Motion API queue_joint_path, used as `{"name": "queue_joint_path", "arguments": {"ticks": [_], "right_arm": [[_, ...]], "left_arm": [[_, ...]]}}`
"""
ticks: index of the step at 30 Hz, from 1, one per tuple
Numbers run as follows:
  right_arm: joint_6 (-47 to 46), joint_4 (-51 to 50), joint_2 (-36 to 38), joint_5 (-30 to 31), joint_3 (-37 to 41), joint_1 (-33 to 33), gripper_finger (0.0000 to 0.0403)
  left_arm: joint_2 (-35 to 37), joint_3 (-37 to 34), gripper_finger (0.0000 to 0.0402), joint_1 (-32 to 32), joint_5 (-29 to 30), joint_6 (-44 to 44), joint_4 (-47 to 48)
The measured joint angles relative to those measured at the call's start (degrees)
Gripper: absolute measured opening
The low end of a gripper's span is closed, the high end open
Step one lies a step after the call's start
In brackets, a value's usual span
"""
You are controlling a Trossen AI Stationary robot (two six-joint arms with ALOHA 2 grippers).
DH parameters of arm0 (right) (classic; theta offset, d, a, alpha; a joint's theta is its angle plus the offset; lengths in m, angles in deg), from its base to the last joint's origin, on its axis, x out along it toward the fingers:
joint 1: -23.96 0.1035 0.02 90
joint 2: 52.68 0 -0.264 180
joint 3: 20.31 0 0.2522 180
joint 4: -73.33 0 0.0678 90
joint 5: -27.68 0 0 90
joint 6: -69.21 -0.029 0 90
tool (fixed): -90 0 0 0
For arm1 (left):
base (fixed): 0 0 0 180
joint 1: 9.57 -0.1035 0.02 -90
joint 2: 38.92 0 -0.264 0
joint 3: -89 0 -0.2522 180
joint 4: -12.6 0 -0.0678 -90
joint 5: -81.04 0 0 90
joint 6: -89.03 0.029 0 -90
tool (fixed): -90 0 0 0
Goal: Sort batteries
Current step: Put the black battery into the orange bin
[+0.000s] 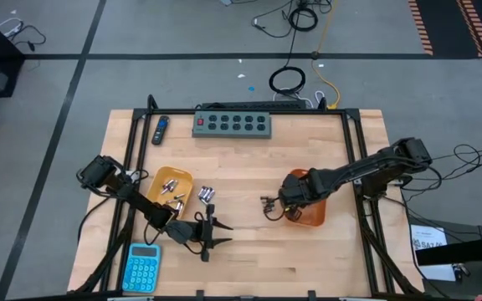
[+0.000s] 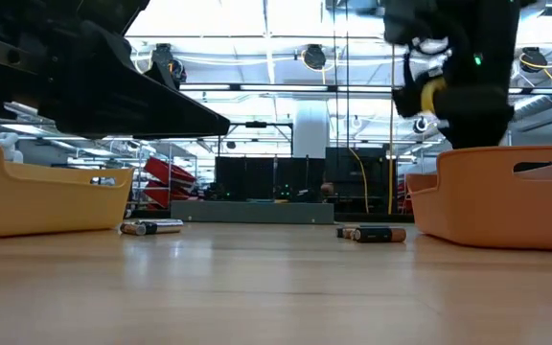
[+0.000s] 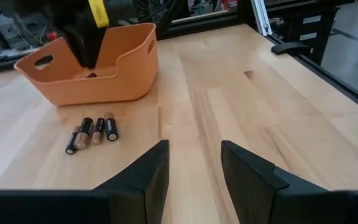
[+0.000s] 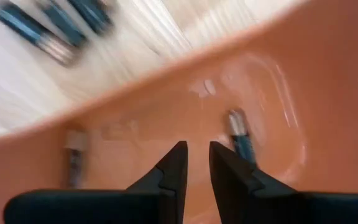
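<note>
Over the orange plastic bin (image 4: 303,93), the right gripper (image 4: 196,158) hangs with its dark fingers parted a narrow gap and nothing between them; one dark battery (image 4: 241,140) lies on the bin floor just beyond the fingertips, likely dropped there as sorted. Outside the rim, four dark cylindrical cells (image 3: 92,132) wait on the pale wooden table (image 3: 241,93), close enough for the next pick. Well apart, the left gripper (image 3: 194,168) hovers open and empty near the yellow tray (image 1: 164,178) of silvery batteries (image 1: 172,191).

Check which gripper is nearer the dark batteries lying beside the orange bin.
Right. The right gripper is over the orange bin, right beside the dark batteries; the left gripper hangs farther off across bare table.
</note>
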Motion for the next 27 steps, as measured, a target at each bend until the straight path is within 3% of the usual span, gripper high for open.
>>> {"name": "queue_joint_path", "arguments": {"ticks": [7,16,21,27], "right_arm": [[0.1,-3.3,-1.7,2.0,-11.4,0.6,0.0065],[14.7,-6.4,-19.6,1.8,-32.1,0.2,0.0066],[25.2,-6.3,-26.9,-2.0,-34.5,-1.1,0.0066],[33.1,-6.9,-30.3,-6.0,-34.5,0.8,0.0072]], "left_arm": [[0.0,0.0,0.0155,-0.8,-1.8,-2.1,-0.1],[0.0,0.1,0.0155,-1.0,-1.9,-2.2,-1.1],[0.0,0.1,0.0155,0.8,-1.9,-2.2,-1.7],[1.2,0.1,0.0155,2.0,-1.9,-1.7,-0.6]]}}
